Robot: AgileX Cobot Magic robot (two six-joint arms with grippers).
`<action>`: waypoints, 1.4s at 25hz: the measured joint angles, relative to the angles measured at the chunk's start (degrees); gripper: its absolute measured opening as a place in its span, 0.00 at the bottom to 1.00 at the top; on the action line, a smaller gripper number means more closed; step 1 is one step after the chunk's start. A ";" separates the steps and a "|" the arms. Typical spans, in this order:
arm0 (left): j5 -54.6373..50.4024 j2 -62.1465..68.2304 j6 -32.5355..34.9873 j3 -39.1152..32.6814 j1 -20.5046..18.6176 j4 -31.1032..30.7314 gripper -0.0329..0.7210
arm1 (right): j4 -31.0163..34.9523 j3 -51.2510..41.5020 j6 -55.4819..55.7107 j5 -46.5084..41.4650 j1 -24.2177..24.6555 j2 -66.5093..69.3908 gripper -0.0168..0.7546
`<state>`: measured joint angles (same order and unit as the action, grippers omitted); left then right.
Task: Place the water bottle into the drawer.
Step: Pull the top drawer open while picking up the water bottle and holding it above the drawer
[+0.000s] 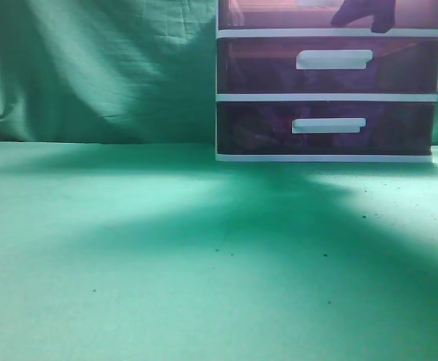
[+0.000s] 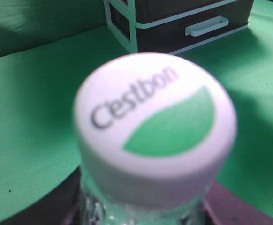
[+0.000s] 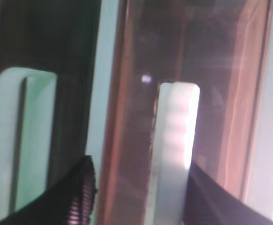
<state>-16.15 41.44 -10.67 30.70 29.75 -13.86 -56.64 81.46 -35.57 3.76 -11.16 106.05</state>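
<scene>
Water bottle (image 2: 155,136) upright, white-capped; purple drawer (image 1: 294,15) topmost.

Open green table (image 1: 166,248) fronts the cabinet (image 1: 326,98); 3 drawers shut.

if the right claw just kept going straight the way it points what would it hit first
Most likely the white bar handle of the top drawer: it stands between the right claw fingers, close ahead. Whether they already touch it is unclear.

Cabinet at the back right of the worktop

The white-framed three-drawer plastic cabinet (image 1: 328,94) stands on the green cloth-covered worktop (image 1: 166,256), before the draped backdrop (image 1: 91,68). Its topmost drawer (image 1: 294,13) sits above two alike drawers, with the right gripper (image 1: 366,15) before that topmost front.
</scene>
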 joint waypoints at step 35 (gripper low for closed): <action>9.69 0.00 -1.70 2.50 0.10 0.00 0.43 | -0.10 -32.71 10.29 -1.77 -6.58 -28.22 0.13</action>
<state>-6.46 41.44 -12.37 33.20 29.84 -13.86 -56.73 48.75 -25.28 1.99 -17.74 77.83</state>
